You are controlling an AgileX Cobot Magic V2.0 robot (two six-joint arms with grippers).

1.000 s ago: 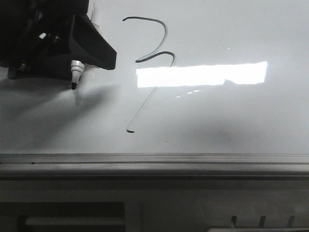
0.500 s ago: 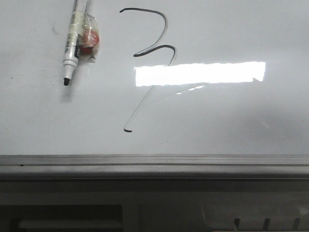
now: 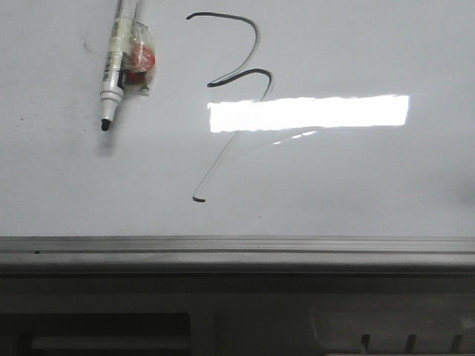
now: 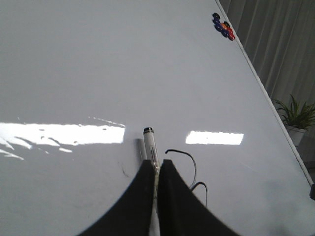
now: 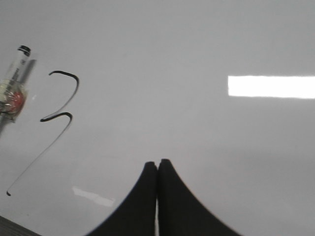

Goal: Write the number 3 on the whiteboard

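The number 3 (image 3: 257, 41) is a thin black line on the whiteboard (image 3: 356, 185), with two bumps and a faint slanting tail that ends in a small hook. It also shows in the left wrist view (image 4: 195, 169) and the right wrist view (image 5: 76, 88). A white marker (image 3: 113, 67) with a red lump (image 3: 139, 58) wrapped to it lies left of the 3, tip toward the rail, with no gripper on it. My left gripper (image 4: 156, 163) has its fingers together; the marker (image 4: 150, 142) shows beyond them. My right gripper (image 5: 157, 162) is shut and empty over bare board, right of the 3.
A grey metal rail (image 3: 237, 248) runs along the board's near edge. A bright rectangular light reflection (image 3: 308, 113) lies across the 3's tail. Coloured magnets (image 4: 223, 25) sit at the board's far corner. A potted plant (image 4: 298, 115) stands beyond the board's side edge.
One second ago a dark gripper held the marker at the left of the front view. It left that view half a second ago. The marker now lies alone and has barely shifted.
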